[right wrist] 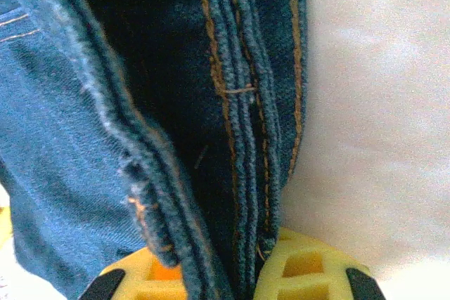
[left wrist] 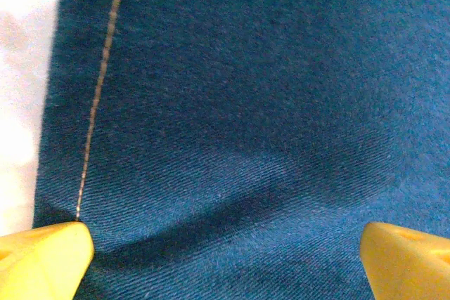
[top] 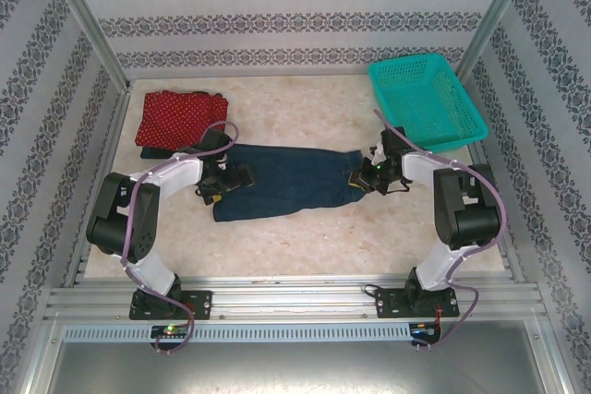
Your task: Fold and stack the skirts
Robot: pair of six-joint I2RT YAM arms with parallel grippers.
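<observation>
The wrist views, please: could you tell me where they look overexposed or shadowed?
Left wrist view: the table strip at the left is blown out white, and a soft shadow band crosses the denim skirt low down. Right wrist view: the table is likewise washed out, the stitching sharp, the fold's inside very dark.

No word, label, brand mark or number can be read anywhere. The denim skirt (top: 286, 182) carries only orange stitching, the teal basket (top: 406, 62) is plain mesh, and the walls (top: 295, 6) bear ornamental bands, not lettering.
</observation>
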